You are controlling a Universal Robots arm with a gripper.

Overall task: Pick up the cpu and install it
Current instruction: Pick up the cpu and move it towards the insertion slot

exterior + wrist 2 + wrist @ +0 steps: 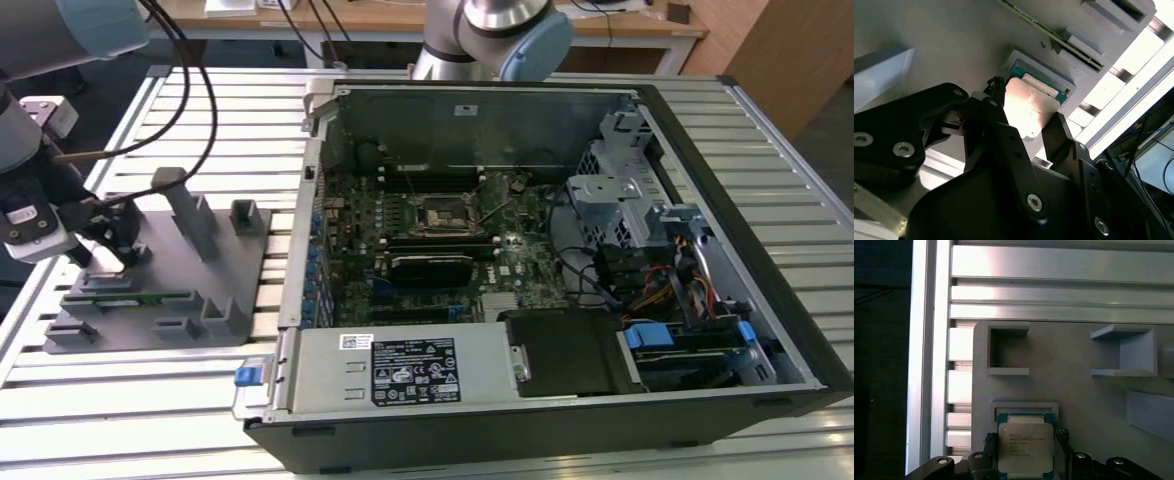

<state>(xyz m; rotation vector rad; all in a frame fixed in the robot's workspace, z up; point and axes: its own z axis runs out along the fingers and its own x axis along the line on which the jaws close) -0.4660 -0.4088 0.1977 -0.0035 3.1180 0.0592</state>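
cpu (1025, 447) in grey tray (1079, 405) pocket (silver top up), end effector (1024, 440) astride it, grip state impossible to tell

Nothing can be read clearly. Faint dark lines of print cross the small square silver-grey cpu (1025, 450). Inside the open black computer case (747, 200), a black printed label (414, 368) and a small white sticker (354, 341) sit on the silver metal power-supply box (334, 385).

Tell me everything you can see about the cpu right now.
The cpu is a small flat square chip with a dull silver-grey metal top bearing fine print and a green edge beneath. It lies flat in a shallow framed recess of the grey tray, with the hand straddling it; grip cannot be judged.
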